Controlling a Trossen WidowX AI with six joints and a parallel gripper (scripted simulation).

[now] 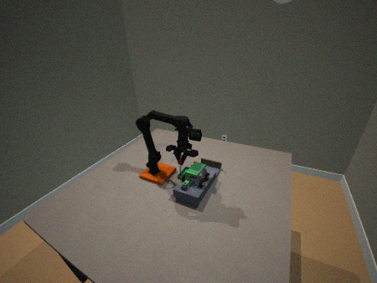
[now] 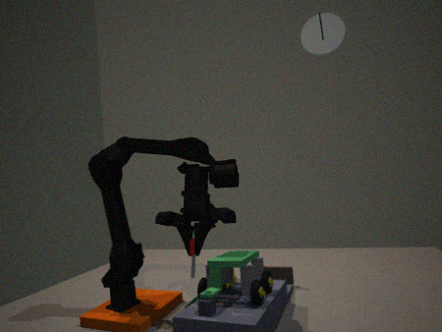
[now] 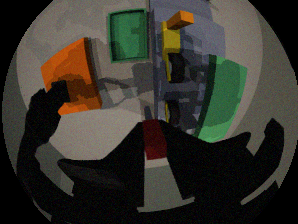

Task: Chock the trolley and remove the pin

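My gripper (image 1: 181, 162) (image 2: 194, 252) (image 3: 150, 125) is shut on the stop pin (image 2: 192, 247) (image 3: 155, 150) by its red head. The grey shaft hangs down, clear above the table, to the left of the trolley. The trolley (image 1: 195, 169) (image 2: 233, 257) (image 3: 225, 95), green-topped with yellow-hubbed black wheels, stands on the ramp (image 1: 186, 198) (image 2: 221, 321). The yellow chock (image 3: 171, 41) with its orange handle (image 1: 195, 162) (image 3: 180, 20) sits at a near-side wheel, on the side toward the end board; any small gap cannot be told. The green tray (image 1: 181, 176) (image 3: 130, 31) looks empty beside the ramp.
The orange base plate (image 1: 167, 170) (image 2: 164, 299) (image 3: 75, 62) of the arm lies left of the ramp. A brown end board (image 1: 211, 163) (image 2: 285, 275) stands at the ramp's far end. A small green-topped block (image 1: 185, 184) (image 2: 207, 304) sits at the ramp's near end.
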